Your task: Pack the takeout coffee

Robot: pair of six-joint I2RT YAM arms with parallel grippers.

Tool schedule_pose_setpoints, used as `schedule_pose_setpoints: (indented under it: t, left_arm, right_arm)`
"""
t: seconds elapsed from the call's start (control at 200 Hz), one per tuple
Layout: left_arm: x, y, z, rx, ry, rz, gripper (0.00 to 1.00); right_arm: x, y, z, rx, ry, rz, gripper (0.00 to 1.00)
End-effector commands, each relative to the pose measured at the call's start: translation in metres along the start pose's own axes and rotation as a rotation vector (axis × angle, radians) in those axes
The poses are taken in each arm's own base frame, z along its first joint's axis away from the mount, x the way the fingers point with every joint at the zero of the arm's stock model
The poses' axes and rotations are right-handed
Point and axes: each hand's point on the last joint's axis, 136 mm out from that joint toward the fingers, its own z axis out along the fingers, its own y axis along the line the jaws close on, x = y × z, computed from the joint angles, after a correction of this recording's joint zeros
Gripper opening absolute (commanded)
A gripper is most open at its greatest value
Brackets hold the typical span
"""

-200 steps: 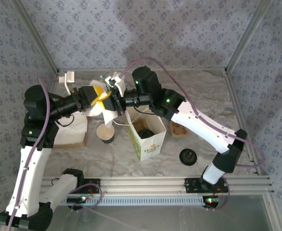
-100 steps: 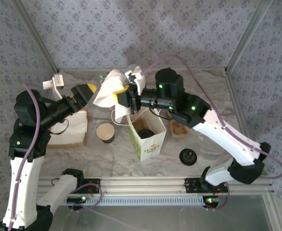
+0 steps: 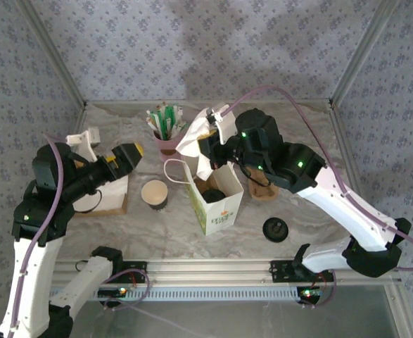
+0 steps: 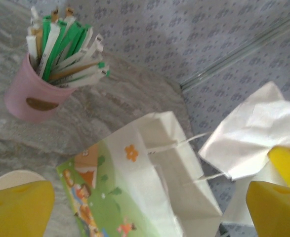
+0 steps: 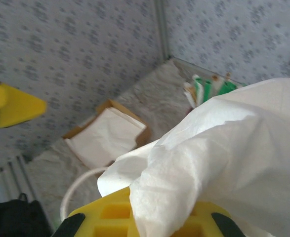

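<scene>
The takeout coffee (image 3: 212, 196), a small dark paper cup under a round black plastic lid, stands inside the open white paper bag with green print (image 3: 219, 218) at mid-table; the bag's walls hide most of its body, and the lid shows past the rim from overhead. The right gripper (image 3: 207, 146) hangs just above the bag's far edge, clamped on a crumpled white paper napkin (image 3: 191, 141) that drapes over its fingertips and hides them. The left gripper (image 3: 131, 155), near the brown cardboard napkin box (image 3: 111, 201), has its yellow fingers (image 4: 21, 207) spread fully wide with nothing between them, both cut off at the bottom of its wrist view
</scene>
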Motion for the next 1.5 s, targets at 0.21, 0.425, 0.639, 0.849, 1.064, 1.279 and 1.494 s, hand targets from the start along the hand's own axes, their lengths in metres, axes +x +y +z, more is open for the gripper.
schedule_pose_setpoints:
  t: [0.21, 0.425, 0.639, 0.849, 1.064, 1.279, 1.494]
  left_arm:
    - [0.025, 0.009, 0.023, -0.014, 0.070, 0.052, 0.99]
    - [0.039, 0.007, 0.045, -0.006, 0.119, 0.067, 0.99]
    - [0.047, 0.009, 0.056, -0.009, 0.138, 0.066, 0.99]
    - [0.059, 0.009, 0.068, -0.007, 0.171, 0.074, 0.99]
    - [0.059, 0.006, 0.073, 0.004, 0.167, 0.079, 0.99]
    - [0.062, 0.010, 0.073, -0.001, 0.168, 0.074, 0.99]
    - [0.064, 0.013, 0.079, -0.020, 0.181, 0.070, 0.99]
  right_arm:
    - [0.042, -0.028, 0.015, 0.160, 0.179, -0.087, 0.00]
    - [0.064, -0.022, 0.036, 0.144, 0.267, -0.125, 0.00]
    - [0.087, -0.022, 0.053, 0.156, 0.333, -0.143, 0.00]
    - [0.111, -0.015, 0.066, 0.102, 0.365, -0.106, 0.00]
    - [0.130, -0.015, 0.078, 0.071, 0.393, -0.044, 0.00]
    - [0.145, -0.016, 0.090, 0.042, 0.403, 0.011, 0.00]
    - [0.157, -0.021, 0.099, 0.034, 0.421, 0.044, 0.00]
